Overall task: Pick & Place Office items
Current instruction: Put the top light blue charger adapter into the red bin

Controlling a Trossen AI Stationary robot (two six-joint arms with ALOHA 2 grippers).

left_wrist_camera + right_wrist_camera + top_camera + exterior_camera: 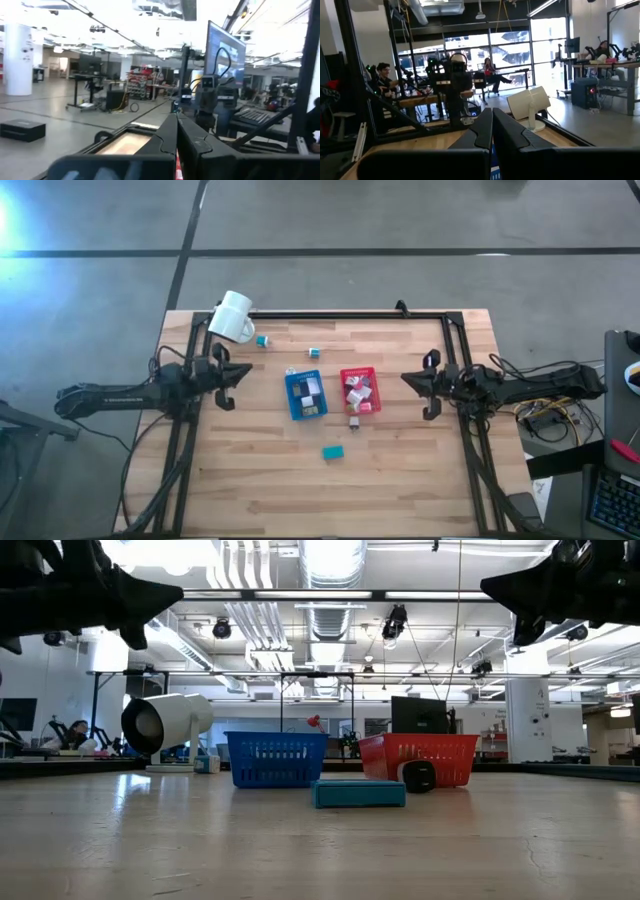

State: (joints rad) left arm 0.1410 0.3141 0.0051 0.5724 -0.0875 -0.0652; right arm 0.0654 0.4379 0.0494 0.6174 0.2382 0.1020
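Observation:
Small office items lie on the wooden table: a teal block (pixel 333 451) near the middle front, also in the low view (pixel 358 793); a dark item (pixel 353 421) just before the red tray; two small teal items (pixel 263 340) (pixel 313 352) at the back. More pieces lie in the blue tray (pixel 306 395) and the red tray (pixel 360 391). My left gripper (pixel 238 376) hovers at the table's left, shut and empty (pixel 176 131). My right gripper (pixel 408 379) hovers at the right, shut and empty (pixel 492 127).
A white lamp stands on its base at the far left corner, the dark opening of its head showing in the low view (pixel 163 723). A black frame (pixel 400 313) runs along the table's far edge and sides. People sit in the room beyond the table.

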